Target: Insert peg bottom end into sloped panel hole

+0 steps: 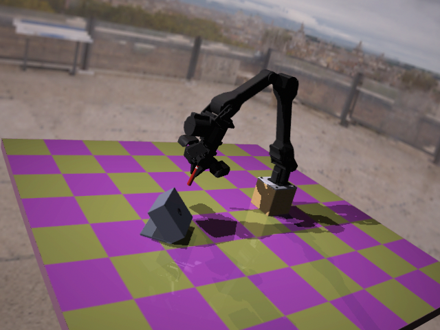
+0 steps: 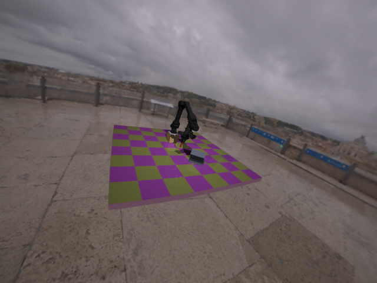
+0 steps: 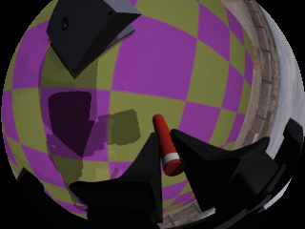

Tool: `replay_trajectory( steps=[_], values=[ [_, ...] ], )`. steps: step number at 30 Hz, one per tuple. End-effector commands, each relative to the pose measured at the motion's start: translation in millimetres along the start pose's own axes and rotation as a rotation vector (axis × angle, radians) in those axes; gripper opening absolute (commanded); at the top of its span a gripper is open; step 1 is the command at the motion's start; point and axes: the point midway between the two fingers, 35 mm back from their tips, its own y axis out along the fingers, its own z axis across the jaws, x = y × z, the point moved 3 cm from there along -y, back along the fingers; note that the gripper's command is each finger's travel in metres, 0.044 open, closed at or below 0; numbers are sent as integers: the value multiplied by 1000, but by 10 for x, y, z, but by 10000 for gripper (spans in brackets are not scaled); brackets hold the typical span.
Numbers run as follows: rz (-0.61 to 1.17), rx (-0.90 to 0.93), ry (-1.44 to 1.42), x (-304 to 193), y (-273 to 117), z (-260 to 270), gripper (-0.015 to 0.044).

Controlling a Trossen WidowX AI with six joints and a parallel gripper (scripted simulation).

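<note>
— Up in the air, what is being held?
— A red peg is held tight between the fingers of the gripper. It is tilted, with its free end pointed down toward the panel.
— Is the panel touched by it?
— No. A gap is seen between them. A small hole is seen in the panel's sloped face.
— What is under all this?
— A purple and green checked table, where the arm is fixed on a tan block.
</note>
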Motion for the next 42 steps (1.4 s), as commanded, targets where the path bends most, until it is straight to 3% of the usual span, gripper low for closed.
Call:
replay_trajectory(
  steps=[1,42],
  values=[
    [-6,-18,-32,44,-16,32,0],
    [-50,-183,-336,379,-193,488,0]
  ],
)
